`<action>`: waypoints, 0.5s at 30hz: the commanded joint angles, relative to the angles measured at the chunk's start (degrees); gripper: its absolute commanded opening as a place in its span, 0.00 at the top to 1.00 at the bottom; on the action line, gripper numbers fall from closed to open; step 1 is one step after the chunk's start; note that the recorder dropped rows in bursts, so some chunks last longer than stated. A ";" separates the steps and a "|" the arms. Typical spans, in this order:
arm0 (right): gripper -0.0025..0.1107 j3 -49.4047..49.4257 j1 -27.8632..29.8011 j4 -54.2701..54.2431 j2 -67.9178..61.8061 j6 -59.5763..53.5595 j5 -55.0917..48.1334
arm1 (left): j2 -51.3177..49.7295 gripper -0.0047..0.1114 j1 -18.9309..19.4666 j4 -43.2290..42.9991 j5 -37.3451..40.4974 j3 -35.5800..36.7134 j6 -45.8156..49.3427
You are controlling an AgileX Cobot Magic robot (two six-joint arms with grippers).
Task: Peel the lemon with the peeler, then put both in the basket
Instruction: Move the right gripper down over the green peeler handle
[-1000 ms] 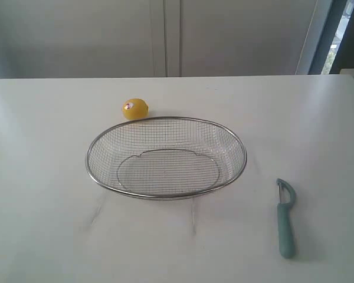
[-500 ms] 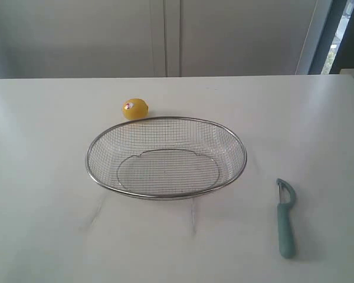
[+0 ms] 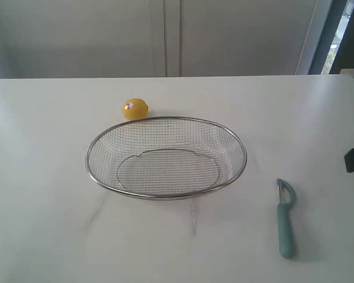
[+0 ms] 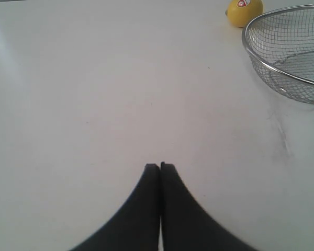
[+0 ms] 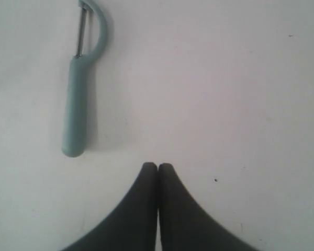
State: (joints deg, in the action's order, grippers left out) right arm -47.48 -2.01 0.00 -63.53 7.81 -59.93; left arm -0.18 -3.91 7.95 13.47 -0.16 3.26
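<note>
The white desk carries everything. The wire-mesh basket sits near its middle. The left tool hangs over bare desk with its dark fingers pressed together, gripping nothing. The right tool, likewise closed on nothing, hovers near the handle end of the peeler without touching it. The peeler lies flat on the desk, right of the basket and apart from it. The lemon rests just beside the basket's far rim, sticker showing.

You'll find no text you can read: the only label is the red-and-white sticker on the lemon, just beside the basket, its print too small.
</note>
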 commanded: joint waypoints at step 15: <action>0.98 -1.64 -5.89 -9.24 -0.88 -1.27 -0.46 | 0.18 0.96 -0.38 0.51 0.00 0.16 -0.06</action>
State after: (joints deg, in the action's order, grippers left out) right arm -47.96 -6.07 -10.71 -63.70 4.94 -59.55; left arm -0.18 -3.91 7.95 13.47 -0.16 3.26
